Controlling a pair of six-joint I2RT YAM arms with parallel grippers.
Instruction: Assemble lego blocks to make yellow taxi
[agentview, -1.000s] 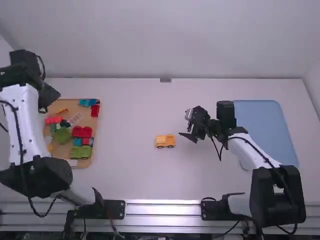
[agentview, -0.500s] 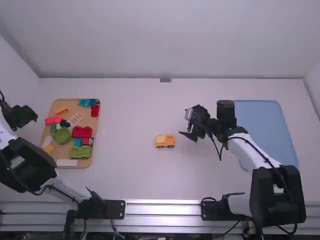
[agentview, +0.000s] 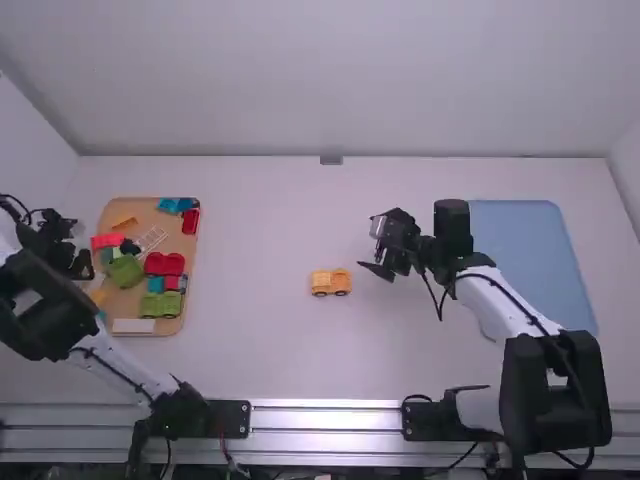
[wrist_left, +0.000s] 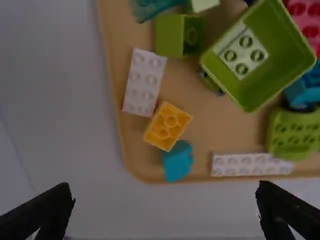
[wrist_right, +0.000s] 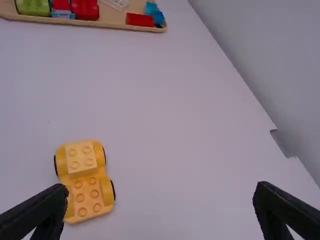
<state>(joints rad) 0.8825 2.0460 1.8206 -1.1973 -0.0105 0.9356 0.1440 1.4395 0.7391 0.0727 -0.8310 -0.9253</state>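
Note:
The yellow wheeled car stands mid-table; in the right wrist view, the car has a lighter yellow block with studs on one end. At the tray's left edge my left gripper hangs above the loose bricks. In the left wrist view that gripper is open with nothing between its fingers, and a yellow brick lies between a white brick and a teal piece. My right gripper is right of the car, above the table; in its wrist view the gripper is open and holds nothing.
The tan tray at the left holds several red, green, blue and white pieces, among them a green box-shaped piece. A blue mat lies at the right, partly behind the right arm. The back wall borders the table.
The left arm has swung down and back from over the tray's far left, then its gripper moved right to the tray's left edge. The right arm and the car have stayed put.

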